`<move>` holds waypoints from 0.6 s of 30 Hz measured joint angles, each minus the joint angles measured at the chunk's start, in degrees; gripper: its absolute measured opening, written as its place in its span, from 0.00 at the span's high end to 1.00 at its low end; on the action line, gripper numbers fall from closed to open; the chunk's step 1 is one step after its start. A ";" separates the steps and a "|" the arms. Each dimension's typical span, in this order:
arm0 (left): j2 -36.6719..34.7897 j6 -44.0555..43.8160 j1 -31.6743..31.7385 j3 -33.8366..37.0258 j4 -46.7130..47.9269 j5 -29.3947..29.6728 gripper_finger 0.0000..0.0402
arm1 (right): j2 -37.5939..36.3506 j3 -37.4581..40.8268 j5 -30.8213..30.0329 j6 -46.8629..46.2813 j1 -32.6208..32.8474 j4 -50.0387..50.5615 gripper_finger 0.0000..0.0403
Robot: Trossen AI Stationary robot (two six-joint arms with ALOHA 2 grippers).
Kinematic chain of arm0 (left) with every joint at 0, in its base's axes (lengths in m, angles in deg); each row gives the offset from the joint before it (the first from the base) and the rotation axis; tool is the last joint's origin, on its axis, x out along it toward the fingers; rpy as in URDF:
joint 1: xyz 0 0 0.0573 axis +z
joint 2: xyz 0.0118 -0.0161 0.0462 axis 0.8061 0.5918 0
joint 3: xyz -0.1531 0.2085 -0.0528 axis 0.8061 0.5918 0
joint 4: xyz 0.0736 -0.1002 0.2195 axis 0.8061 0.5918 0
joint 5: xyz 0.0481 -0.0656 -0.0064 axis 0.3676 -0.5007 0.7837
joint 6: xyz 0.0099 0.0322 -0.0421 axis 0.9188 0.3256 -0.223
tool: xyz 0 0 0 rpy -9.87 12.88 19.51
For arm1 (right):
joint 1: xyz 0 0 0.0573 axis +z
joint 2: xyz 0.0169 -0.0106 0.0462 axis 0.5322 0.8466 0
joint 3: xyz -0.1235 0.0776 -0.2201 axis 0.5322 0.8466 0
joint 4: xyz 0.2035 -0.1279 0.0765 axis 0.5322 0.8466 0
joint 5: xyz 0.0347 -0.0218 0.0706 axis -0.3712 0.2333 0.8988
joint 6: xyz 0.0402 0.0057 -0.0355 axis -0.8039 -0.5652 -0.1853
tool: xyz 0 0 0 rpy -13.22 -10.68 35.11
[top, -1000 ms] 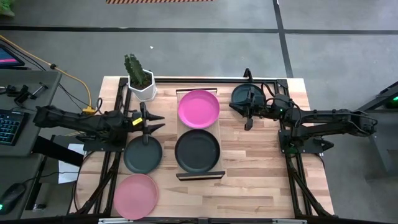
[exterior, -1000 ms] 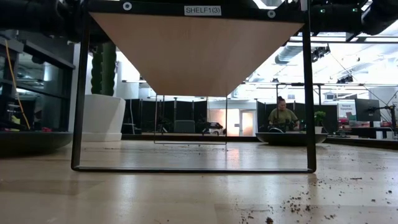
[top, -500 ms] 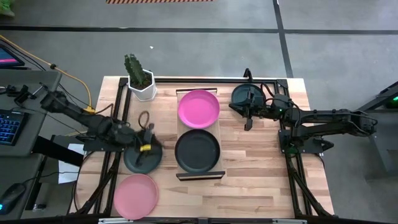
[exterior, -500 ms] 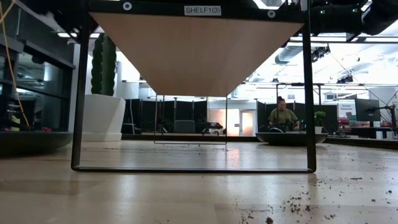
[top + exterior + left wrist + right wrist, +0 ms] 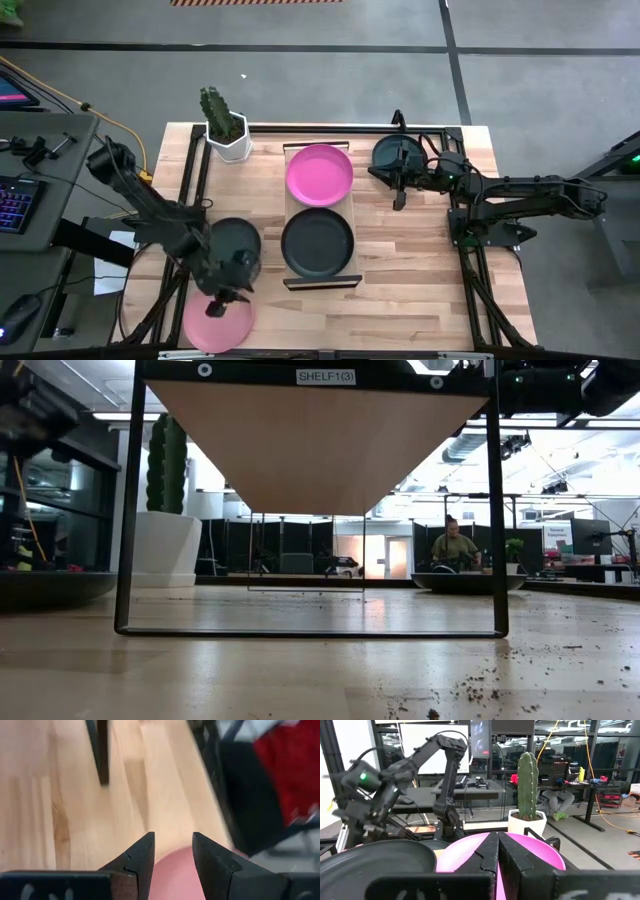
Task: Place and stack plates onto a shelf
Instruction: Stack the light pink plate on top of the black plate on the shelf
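The light-wood shelf (image 5: 353, 215) holds a pink plate (image 5: 319, 172) at its far end and a dark plate (image 5: 318, 242) at its near end. A second dark plate (image 5: 240, 240) and a second pink plate (image 5: 205, 322) lie on the table's left side. A third dark plate (image 5: 390, 150) lies at the far right. No mint-white plate is in view. My left gripper (image 5: 224, 300) is open, pointing down over the near pink plate's far rim (image 5: 175, 872). My right gripper (image 5: 378, 172) is shut and empty beside the far-right dark plate; its shut fingers (image 5: 496, 852) point at the shelf.
A white pot with a cactus (image 5: 226, 128) stands at the far left corner, close to the shelf. The shelf's dark legs (image 5: 127, 510) stand on the tabletop. Black frame rails (image 5: 190, 170) run along both sides of the table. A person (image 5: 455, 545) sits in the room behind.
My left gripper has swung from beside the cactus toward the table's near edge, passing over the left dark plate. It has tipped from level to pointing down and now hangs over the near pink plate. The plates have not moved.
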 joint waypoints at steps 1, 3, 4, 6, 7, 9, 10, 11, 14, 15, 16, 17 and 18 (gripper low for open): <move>1.57 1.20 -0.35 0.00 0.00 0.01 0.70 | 0.00 0.00 0.00 0.00 0.00 0.02 1.00; 4.38 2.77 -0.71 0.02 0.06 0.03 0.70 | 0.00 0.00 -0.02 0.00 0.00 0.00 1.00; 5.52 3.23 -0.77 0.02 -0.02 0.05 0.70 | 0.00 0.00 -0.05 -0.01 0.00 0.02 1.00; 7.46 4.14 -0.77 0.02 0.08 0.04 0.70 | 0.00 0.00 -0.08 -0.01 0.00 0.02 1.00; 8.27 4.36 -0.77 0.02 0.11 0.03 0.70 | 0.00 -0.02 -0.09 -0.01 0.00 0.02 1.00; 9.67 4.46 -0.77 0.02 0.39 -0.01 0.70 | 0.00 -0.02 -0.11 -0.10 0.00 0.09 1.00; 10.22 4.70 -0.77 0.02 0.60 -0.01 0.70 | 0.00 -0.02 -0.11 -0.17 0.00 0.11 1.00; 10.73 5.42 -0.77 0.02 0.63 -0.01 0.70 | 0.00 -0.02 -0.13 -0.17 0.00 0.27 1.00; 11.95 8.30 -0.77 0.02 0.56 -0.04 0.70 | 0.00 -0.02 -0.19 -0.18 -0.01 0.89 1.00; 12.31 9.16 -0.77 0.02 0.59 -0.05 0.70 | 0.00 -0.02 -0.41 -0.17 0.00 0.96 1.00; 12.61 9.76 -0.77 0.02 0.59 -0.13 0.70 | 0.00 -0.02 -0.43 -0.17 -0.02 1.02 1.00; 12.87 10.35 -0.77 0.02 0.57 -0.16 0.70 | 0.00 -0.02 -0.42 -0.17 -0.02 1.11 1.00; 13.08 10.75 -0.77 0.02 0.64 -0.16 0.70 | 0.00 -0.02 -0.44 -0.17 -0.02 1.24 1.00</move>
